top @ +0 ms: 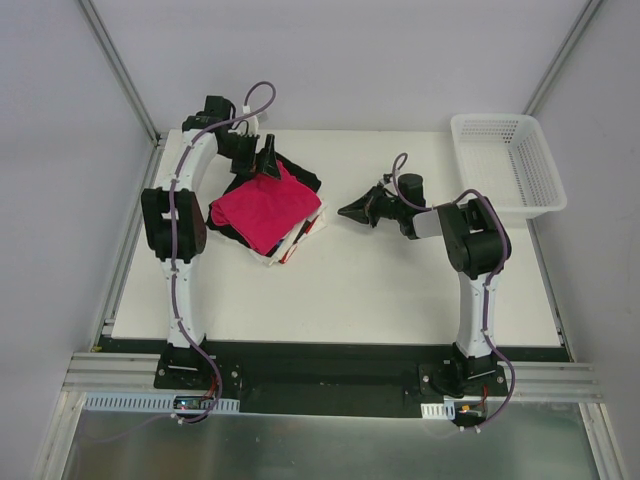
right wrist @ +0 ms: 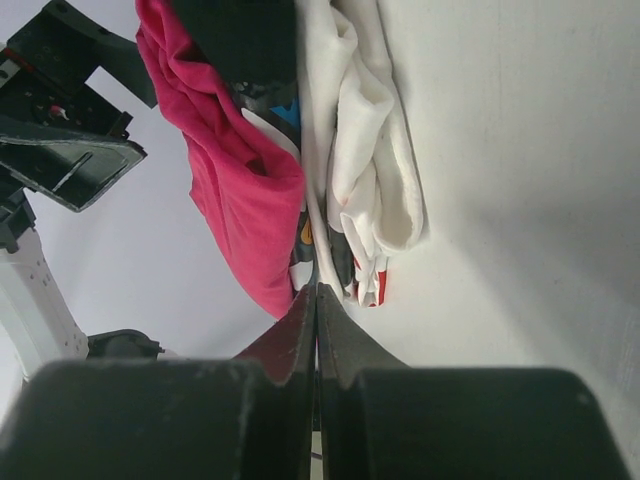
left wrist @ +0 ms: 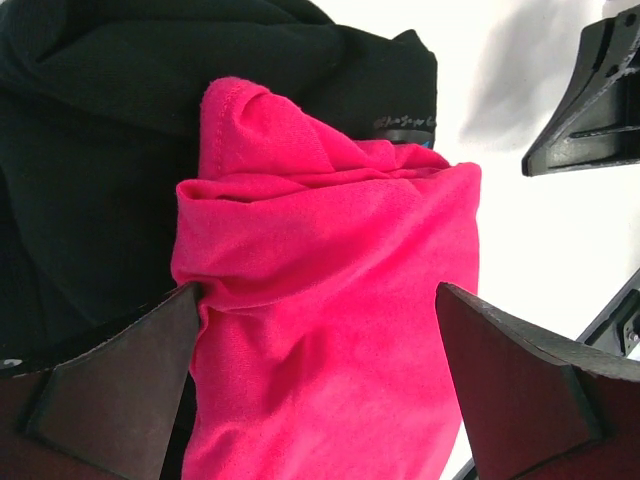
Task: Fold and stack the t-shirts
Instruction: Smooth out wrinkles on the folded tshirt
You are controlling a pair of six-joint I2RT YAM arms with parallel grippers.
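Wide open, the left gripper [top: 267,162] hangs over the far corner of the t-shirt pile on the left half of the table [top: 380,290]. From the left wrist, its two dark fingers [left wrist: 110,390] stand on either side of a bunched fold of the crimson-pink t-shirt [left wrist: 330,300]. The left finger is just at the cloth's edge and the right finger is apart from it, so nothing is clamped.

The crimson-pink t-shirt [top: 265,208] lies folded on top of the pile as a rough tilted square. Under it the black t-shirt [top: 305,180] shows along the far and left sides, and in the left wrist view its dark cloth [left wrist: 90,150] fills the upper left behind the pink fold. At the pile's near right edge, white cloth with red trim [top: 300,237] sticks out from beneath. The right wrist view shows this white t-shirt [right wrist: 360,150] lying rumpled on the table beside the pink one [right wrist: 240,190].

Just right of the pile, the right gripper [top: 350,211] points at it, close to the table, with its fingers pressed fully together and holding nothing. From its own camera the joined tips [right wrist: 317,300] sit right at the pile's edge.

In the far right corner a white lattice basket [top: 505,160] stands well apart from the shirts.
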